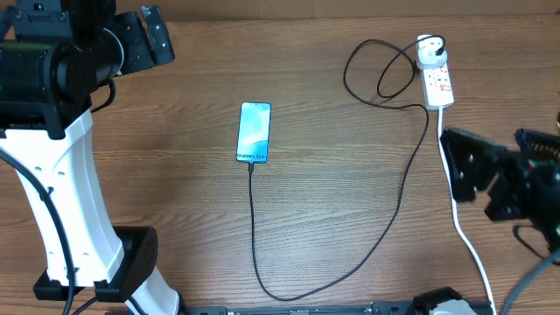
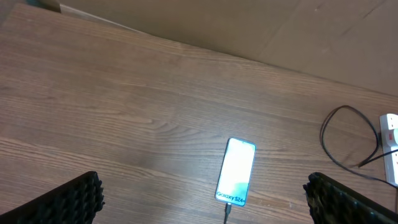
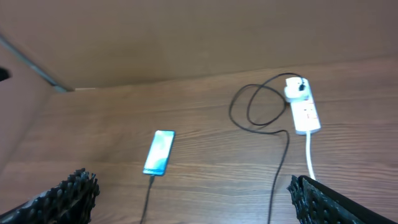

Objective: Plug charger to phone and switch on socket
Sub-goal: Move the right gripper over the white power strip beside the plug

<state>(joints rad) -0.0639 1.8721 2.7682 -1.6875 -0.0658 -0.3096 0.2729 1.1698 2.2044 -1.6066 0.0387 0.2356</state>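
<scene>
Charger (image 1: 252,219) is apparently sitting with its tip in the mid-table phone (image 1: 254,132) and its plug in the far-right socket (image 1: 438,87); left gripper (image 2: 202,190) and right gripper (image 3: 193,194) are hanging spread and empty, so switching on is looking next.

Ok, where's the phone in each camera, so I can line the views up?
Overhead: the phone lies just left of centre, screen up.
Left wrist: the phone sits low, right of centre.
Right wrist: the phone sits left of centre, in the lower half.
Shared landmark: the white socket, top right in overhead, cut by the right edge in left wrist, upper right in right wrist.
</scene>
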